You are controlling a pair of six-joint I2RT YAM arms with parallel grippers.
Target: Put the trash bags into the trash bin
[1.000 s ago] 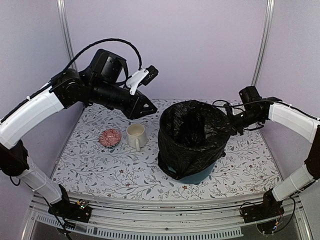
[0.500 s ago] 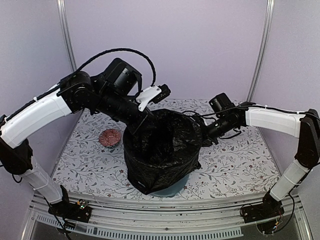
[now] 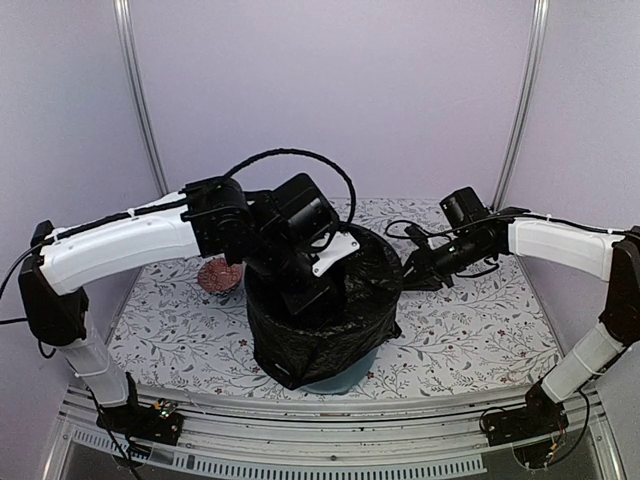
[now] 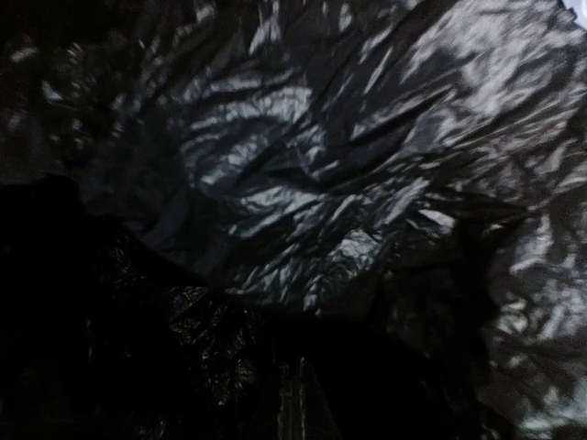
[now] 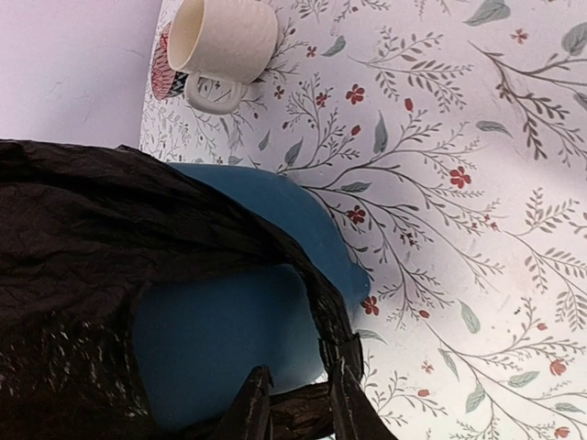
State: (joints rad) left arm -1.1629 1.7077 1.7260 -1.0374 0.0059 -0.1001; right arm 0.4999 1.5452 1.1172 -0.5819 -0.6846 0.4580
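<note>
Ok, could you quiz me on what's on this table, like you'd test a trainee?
1. True or false: the bag is draped over the bucket.
2. Which arm reaches down into the bag: A left, B right, C neither?
3. Name the thing sitting beside the mug.

Key:
1. True.
2. A, the left arm.
3. The pink dish.
</note>
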